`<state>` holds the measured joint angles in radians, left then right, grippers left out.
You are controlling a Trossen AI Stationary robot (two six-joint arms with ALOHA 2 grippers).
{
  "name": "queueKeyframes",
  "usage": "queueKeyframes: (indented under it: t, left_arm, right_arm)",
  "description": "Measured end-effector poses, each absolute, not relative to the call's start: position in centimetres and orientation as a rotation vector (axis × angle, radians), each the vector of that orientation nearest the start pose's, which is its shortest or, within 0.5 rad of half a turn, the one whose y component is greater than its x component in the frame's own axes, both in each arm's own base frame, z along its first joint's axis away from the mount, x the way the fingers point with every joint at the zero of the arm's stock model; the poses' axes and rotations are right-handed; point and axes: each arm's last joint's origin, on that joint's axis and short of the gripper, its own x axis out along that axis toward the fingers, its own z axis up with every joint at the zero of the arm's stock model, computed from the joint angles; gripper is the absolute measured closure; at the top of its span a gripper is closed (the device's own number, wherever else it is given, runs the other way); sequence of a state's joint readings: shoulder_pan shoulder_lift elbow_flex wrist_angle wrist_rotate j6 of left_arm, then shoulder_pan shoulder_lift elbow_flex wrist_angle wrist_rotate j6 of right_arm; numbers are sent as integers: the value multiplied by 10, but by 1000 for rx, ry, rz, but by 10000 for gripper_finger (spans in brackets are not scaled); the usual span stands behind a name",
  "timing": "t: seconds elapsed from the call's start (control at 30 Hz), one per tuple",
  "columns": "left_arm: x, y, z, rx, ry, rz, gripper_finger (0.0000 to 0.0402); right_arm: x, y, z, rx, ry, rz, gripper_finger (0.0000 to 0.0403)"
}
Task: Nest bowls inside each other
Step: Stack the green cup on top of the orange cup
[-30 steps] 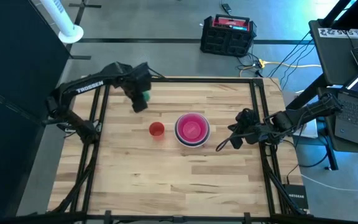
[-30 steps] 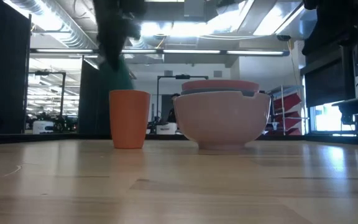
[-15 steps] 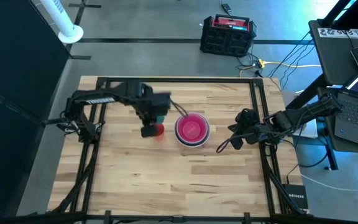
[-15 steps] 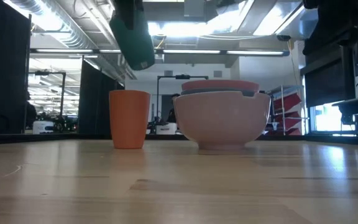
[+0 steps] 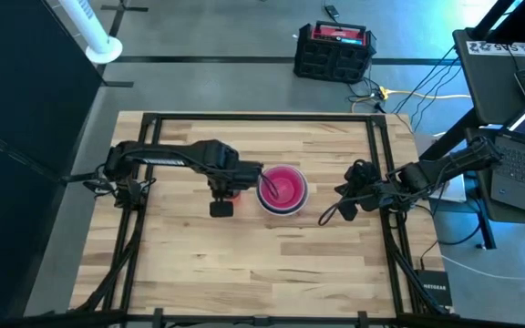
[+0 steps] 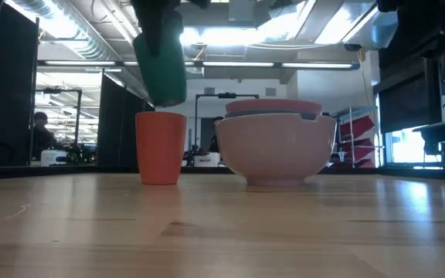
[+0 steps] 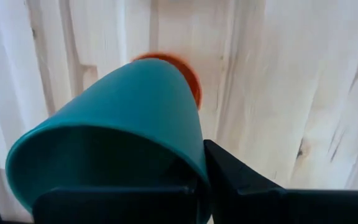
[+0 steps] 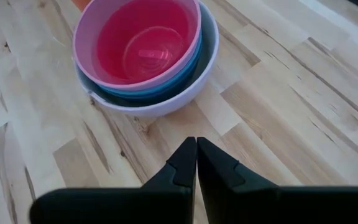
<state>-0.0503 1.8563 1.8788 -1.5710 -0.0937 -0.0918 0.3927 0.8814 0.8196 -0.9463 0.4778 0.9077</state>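
Observation:
The bowls (image 5: 283, 189) sit nested in one stack at mid table: white outside, blue ones within, pale pink and magenta innermost (image 8: 143, 43). The white bowl's foot (image 6: 275, 181) rests on the wood. A small red cup (image 6: 161, 147) stands upright just left of the stack. Above it hangs a small green cup (image 6: 163, 66), on which my left gripper (image 5: 224, 184) is shut. In the left wrist view the green cup (image 7: 123, 118) hides most of the red cup (image 7: 191, 78). My right gripper (image 8: 196, 146) is shut on nothing, at the table's right edge (image 5: 346, 196). My left gripper pinches the green cup's wall at its rim (image 7: 199, 167), with one finger inside the cup and one finger (image 7: 235, 180) outside. The fingers point down from above. The cup hangs below them mouth up, slightly tilted, clear of the red cup and the table.
A dark metal frame (image 5: 372, 146) runs round the tabletop. Bare wood (image 5: 262, 264) lies between the cups and the near edge. Off the table are a black and red case (image 5: 335, 50) at the back and laptops (image 5: 518, 100) at the right.
My left gripper has carried the green cup from the table's far left toward the near edge and rightward, to a spot over the red cup, rolling a little on the way. The cup stays lifted clear throughout. The bowls and the red cup have not moved.

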Motion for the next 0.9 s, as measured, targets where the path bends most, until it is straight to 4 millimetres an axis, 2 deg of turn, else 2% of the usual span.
queueKeyframes:
  t: [0.43, 0.9]
  left_arm:
    - [339, -10, 316, 68, 1580, 81, 401]
    - [353, -12, 297, 108, 1610, 24, 401]
  right_arm:
    - [144, 45, 273, 403, 790, -463, 403]
    - [144, 45, 273, 403, 789, -463, 403]
